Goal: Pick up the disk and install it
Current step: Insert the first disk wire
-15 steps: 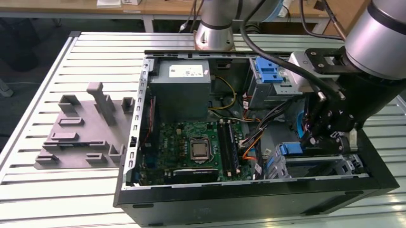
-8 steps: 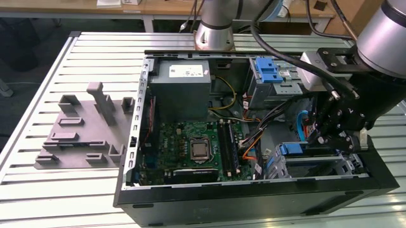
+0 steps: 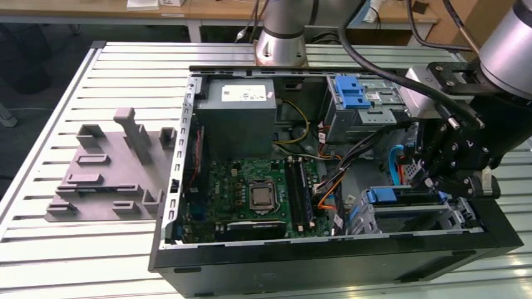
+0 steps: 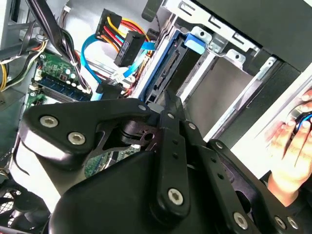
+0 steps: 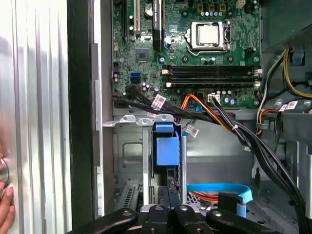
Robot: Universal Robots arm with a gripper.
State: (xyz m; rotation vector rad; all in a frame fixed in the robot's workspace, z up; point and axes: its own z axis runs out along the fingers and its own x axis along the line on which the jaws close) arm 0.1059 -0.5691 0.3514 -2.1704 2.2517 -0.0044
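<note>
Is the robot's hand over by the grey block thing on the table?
No, the gripper hangs over the blue-framed disk in the open computer case, well apart from the grey fixture on the table.

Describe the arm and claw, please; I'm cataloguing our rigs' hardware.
The arm is smooth silver-grey tubing with a thick black cable draped along it. The claw is matte black, built of flat linkage plates pinned with silver screws.

The disk [image 5: 167, 147], blue-framed, stands on edge inside the metal drive bay [image 5: 127, 158].
</note>
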